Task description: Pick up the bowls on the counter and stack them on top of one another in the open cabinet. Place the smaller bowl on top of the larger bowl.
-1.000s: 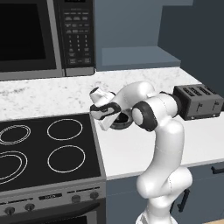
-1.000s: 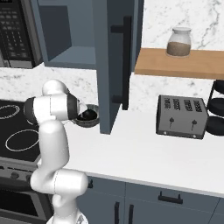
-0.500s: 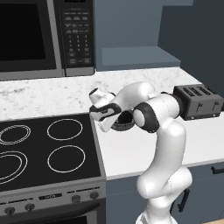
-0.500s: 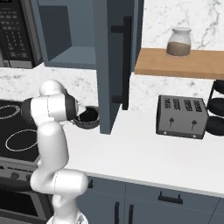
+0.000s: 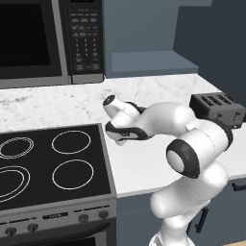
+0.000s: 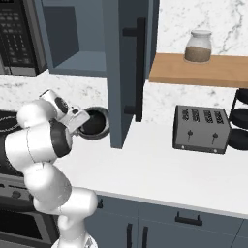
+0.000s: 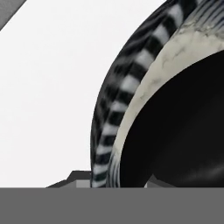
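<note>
Brightness: even and fairly bright in both base views; flat rendered light with no visible lamp.
Shadows: soft and faint; a dim patch under the dark boxy metal toaster (image 6: 200, 130) on the plain white bench (image 6: 160, 169).
Cabinet: the open blue-grey wall cabinet (image 6: 77, 38) is darker toward its back.
Glare: pale sheen on the glossy white robot arm (image 5: 187, 139); the black glass stovetop (image 5: 48, 163) stays matt.
Sharpness: base views crisp edge to edge, no bending of lines.
Hand view: very close; the wide dark-grey ribbed bowl (image 7: 127, 87) looks coarse and blocky, its inside nearly black.

Open cabinet (image 6: 80, 60) unobstructed above counter (image 6: 160, 164) — its door (image 6: 128, 72) projects beside the bowls (image 6: 94, 123).
</note>
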